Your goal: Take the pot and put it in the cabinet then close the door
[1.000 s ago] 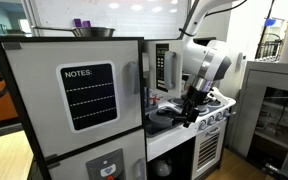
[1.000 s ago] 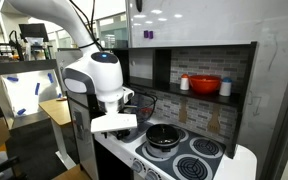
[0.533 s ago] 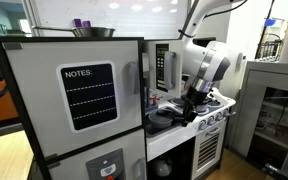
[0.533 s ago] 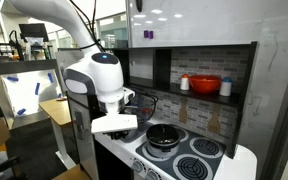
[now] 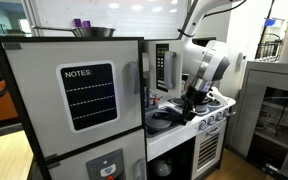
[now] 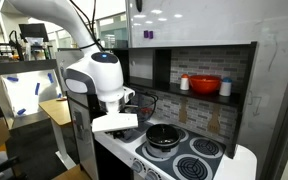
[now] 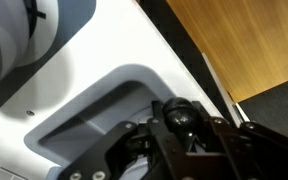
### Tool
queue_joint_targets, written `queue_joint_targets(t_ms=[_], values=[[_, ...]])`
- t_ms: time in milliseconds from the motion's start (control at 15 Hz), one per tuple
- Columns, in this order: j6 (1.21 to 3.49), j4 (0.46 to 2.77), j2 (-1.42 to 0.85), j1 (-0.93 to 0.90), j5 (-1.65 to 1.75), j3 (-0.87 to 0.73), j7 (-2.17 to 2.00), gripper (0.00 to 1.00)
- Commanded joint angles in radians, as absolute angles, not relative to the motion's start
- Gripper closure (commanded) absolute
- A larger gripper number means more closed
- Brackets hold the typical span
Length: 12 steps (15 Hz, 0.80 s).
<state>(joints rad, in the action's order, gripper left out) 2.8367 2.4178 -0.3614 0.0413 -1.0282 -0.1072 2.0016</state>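
My gripper [image 7: 184, 135] reaches down over the grey sink basin [image 7: 94, 110] of the toy kitchen. Its fingers are shut on a dark, rounded, shiny part [image 7: 182, 117] that I take to belong to the pot. In an exterior view the pot [image 6: 146, 103] shows as a dark shape with a lighter rim just behind the gripper [image 6: 134, 103], mostly hidden by the arm. The gripper [image 5: 190, 108] hangs low beside the stove. The cabinet [image 5: 150, 62] is above and to the side, with its striped-window door [image 5: 162, 68] swung open.
A dark pan [image 6: 164, 135] sits on a burner close to the gripper, with more burner rings [image 6: 206, 148] beside it. A red bowl [image 6: 205, 85] stands on the back shelf. The big grey unit with the NOTES board [image 5: 89, 95] carries a steel pan [image 5: 92, 32] on top.
The fingers have closed in on the dark rounded part. The arm itself has stayed in place over the sink.
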Motion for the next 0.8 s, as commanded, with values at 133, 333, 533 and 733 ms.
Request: queue_joint_targets(t_ms=[133,333,533,733], values=[[2.828,2.419,-0.347,0.035,-1.043,-0.103,1.956,0.92],[2.805,2.428,-0.319,0.029,-1.038,-0.108,1.907,0.92],[2.794,2.435,-0.295,0.025,-1.027,-0.113,1.86,0.92],[2.779,2.446,-0.267,0.027,-1.018,-0.121,1.816,0.92]])
